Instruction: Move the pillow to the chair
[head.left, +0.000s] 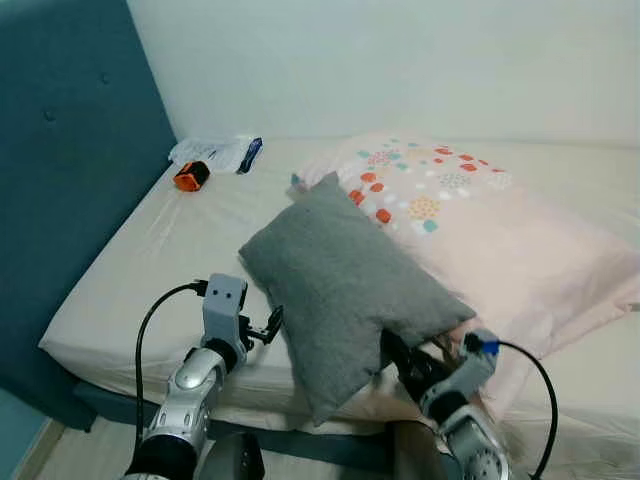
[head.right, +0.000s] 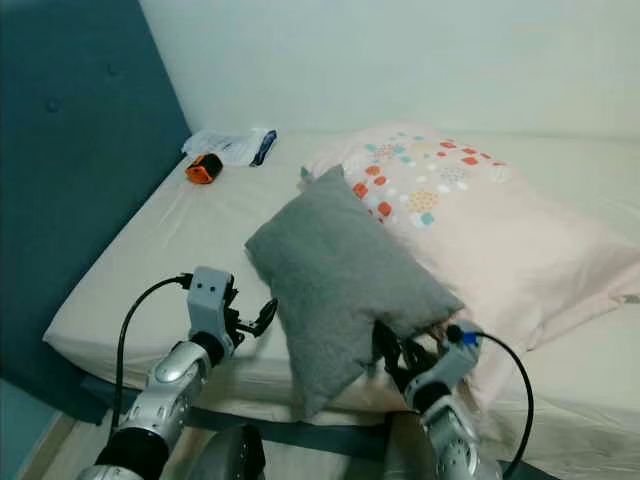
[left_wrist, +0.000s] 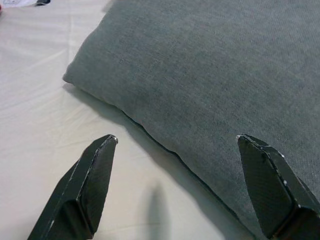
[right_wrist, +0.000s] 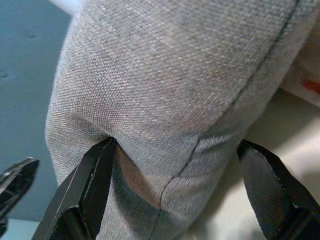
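Nearest, the left gripper (left_wrist: 175, 142) hovers with its 2 fingers spread just beside the grey pillow (head.left: 345, 285), while the right gripper (right_wrist: 175, 145), fingers also spread, presses one finger (right_wrist: 92, 180) into its near edge. The grey pillow lies on the bed (head.left: 150, 270), leaning on a pink patterned pillow (head.left: 500, 235). Farther back, an orange object (head.left: 190, 176) sits beside a white packet (head.left: 220, 152).

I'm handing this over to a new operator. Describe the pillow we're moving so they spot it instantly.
Start at the bed with the teal headboard. At its near edge, between the left claw and right claw, lies the gray pillow, propped against a larger pink pillow. It is plain gray woven fabric, while its neighbour is pale pink with coloured dots.
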